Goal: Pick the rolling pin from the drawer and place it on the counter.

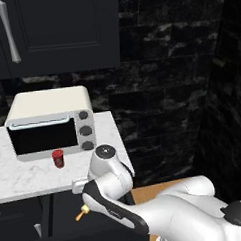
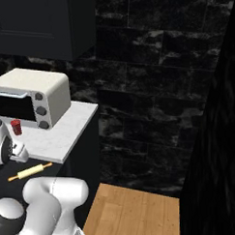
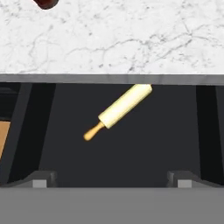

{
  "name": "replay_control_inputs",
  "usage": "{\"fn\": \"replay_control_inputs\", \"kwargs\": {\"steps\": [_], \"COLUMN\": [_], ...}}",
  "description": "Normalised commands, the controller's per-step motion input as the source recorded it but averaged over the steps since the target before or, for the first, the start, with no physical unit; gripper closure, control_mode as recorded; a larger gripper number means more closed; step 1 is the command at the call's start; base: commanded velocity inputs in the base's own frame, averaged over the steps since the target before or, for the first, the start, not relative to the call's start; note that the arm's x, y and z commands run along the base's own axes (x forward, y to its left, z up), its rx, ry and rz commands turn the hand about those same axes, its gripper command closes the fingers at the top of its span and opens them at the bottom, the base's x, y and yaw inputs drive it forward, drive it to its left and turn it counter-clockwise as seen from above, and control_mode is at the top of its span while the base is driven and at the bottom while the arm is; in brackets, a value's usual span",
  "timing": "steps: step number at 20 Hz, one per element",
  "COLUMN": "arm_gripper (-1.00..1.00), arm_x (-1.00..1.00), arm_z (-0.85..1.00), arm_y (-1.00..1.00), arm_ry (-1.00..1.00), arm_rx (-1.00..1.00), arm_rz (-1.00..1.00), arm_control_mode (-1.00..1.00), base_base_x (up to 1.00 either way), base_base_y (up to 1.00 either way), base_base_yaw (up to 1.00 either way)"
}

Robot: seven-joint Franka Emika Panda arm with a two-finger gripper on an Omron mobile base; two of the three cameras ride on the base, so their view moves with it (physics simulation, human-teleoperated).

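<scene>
The rolling pin [image 3: 124, 105] lies flat on the dark floor of the open drawer [image 3: 144, 144], set at a diagonal. In the hand view one orange-tan handle points toward the drawer's near side, while the far end of the pale cylinder runs up to the counter's front edge and is partly tucked beneath it. In the right base view the rolling pin [image 2: 31, 171] shows below the counter's front edge, beside the arm's white links. In the left base view one handle tip [image 1: 81, 213] shows past the arm.

The gripper [image 3: 112, 180] hovers above the drawer, well apart from the rolling pin and touching nothing. Its two finger tips [image 3: 43, 180] stand spread wide, one at each side of the hand view's bottom, with nothing between them.

The counter [image 1: 25, 177] is a white marble slab above black cabinets. A toaster oven [image 1: 50, 123] stands toward its back. A small red can [image 1: 58, 158] stands upright just in front of the toaster oven, nearer the front edge. Black wall cabinets [image 1: 52, 31] with silver handles hang above.
</scene>
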Motion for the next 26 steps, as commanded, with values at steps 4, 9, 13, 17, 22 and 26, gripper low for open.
{"fn": "replay_control_inputs", "kwargs": {"steps": [4, 9, 13, 17, 22, 26], "arm_gripper": [-1.0, -1.0, -1.0, -1.0, -1.0, -1.0], "arm_x": [0.0, -0.13, -0.1, 0.0, -0.35, -1.0], "arm_z": [-0.68, -0.8, -0.88, -0.49, -0.55, -0.38], "arm_y": [0.01, 0.07, 0.15, 0.1, 0.17, 0.01], "arm_ry": [0.03, 0.15, 0.25, 0.15, 0.13, 0.07], "arm_rx": [-0.03, -0.07, -0.09, -0.02, -0.08, -0.06], "arm_rz": [0.0, 0.0, 0.0, 0.0, 0.0, 0.06], "arm_control_mode": [-1.0, -1.0, -1.0, -1.0, -1.0, -1.0], "base_base_x": [0.0, 0.0, 0.0, 0.0, 0.0, 0.0], "base_base_y": [0.0, 0.0, 0.0, 0.0, 0.0, 0.0], "base_base_yaw": [0.0, 0.0, 0.0, 0.0, 0.0, 0.0]}}
